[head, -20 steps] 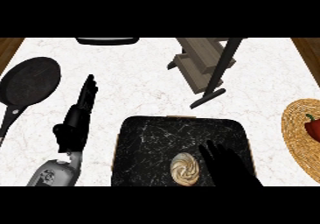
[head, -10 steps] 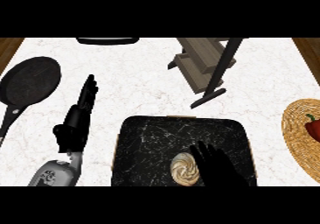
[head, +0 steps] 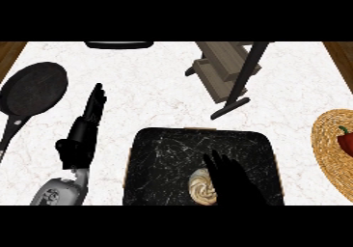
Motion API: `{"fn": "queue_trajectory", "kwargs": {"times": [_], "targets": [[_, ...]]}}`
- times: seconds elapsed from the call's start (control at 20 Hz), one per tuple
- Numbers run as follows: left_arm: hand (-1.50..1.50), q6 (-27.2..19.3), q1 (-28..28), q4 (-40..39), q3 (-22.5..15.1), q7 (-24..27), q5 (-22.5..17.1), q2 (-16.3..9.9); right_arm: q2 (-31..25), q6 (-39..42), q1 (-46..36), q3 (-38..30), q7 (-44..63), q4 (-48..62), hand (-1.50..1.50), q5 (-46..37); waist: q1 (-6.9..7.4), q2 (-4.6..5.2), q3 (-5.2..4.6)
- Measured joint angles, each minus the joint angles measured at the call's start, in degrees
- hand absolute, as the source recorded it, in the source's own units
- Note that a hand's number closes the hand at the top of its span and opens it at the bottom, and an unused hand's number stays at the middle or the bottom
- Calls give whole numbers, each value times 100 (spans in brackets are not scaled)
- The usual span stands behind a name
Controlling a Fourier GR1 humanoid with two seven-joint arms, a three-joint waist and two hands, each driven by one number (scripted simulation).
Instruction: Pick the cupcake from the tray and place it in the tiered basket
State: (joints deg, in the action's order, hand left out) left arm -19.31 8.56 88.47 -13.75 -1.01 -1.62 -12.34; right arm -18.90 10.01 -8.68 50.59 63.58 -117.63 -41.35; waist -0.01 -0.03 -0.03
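Note:
The cupcake, a pale swirl seen from above, lies on the black marbled tray near its front edge. My right hand is over the tray, right beside the cupcake and partly covering its right side, fingers straight and pointing away. My left hand rests on the counter left of the tray, fingers straight and pointing to the far side. The tiered basket, a wooden stand with a dark post, stands at the back, right of centre.
A black frying pan lies at the far left with its handle toward me. A woven plate with a red pepper sits at the right edge. A dark dish shows at the back edge.
My right hand has slid left across the tray and now overlaps the cupcake's right side. The left hand has not moved.

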Motion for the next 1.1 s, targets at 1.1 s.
{"fn": "queue_trajectory", "kwargs": {"times": [1.1], "targets": [[0,304,-149,143,291,-110,438,384,1158,306,457,-604,-693,1139,-150,-821,-1,-1,2]]}}
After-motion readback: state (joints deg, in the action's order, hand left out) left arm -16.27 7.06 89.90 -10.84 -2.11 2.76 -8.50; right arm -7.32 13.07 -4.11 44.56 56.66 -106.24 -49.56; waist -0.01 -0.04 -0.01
